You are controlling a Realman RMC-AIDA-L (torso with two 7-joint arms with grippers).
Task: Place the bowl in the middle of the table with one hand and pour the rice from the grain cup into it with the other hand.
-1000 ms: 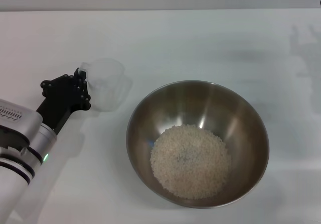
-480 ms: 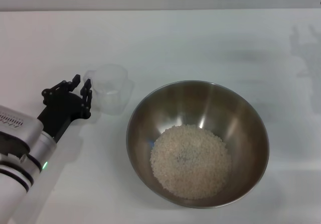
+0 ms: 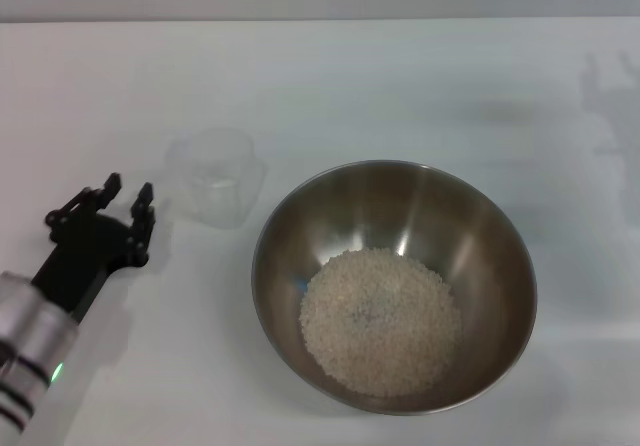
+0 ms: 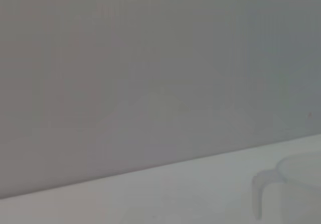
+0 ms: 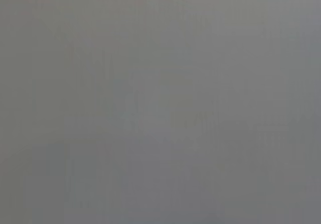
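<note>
Since the rice (image 3: 380, 318) sits in the bowl (image 3: 300, 216), the part-open left hand (image 3: 125, 204) beside the empty grain cup (image 3: 215, 176) should park.

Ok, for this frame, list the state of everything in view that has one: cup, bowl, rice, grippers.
grain cup: upright on the table, looks empty, released, beside the bowl
bowl: upright on the table
rice: heaped inside the bowl
left gripper: open, apart from the cup, holding nothing
right gripper: not in view
</note>
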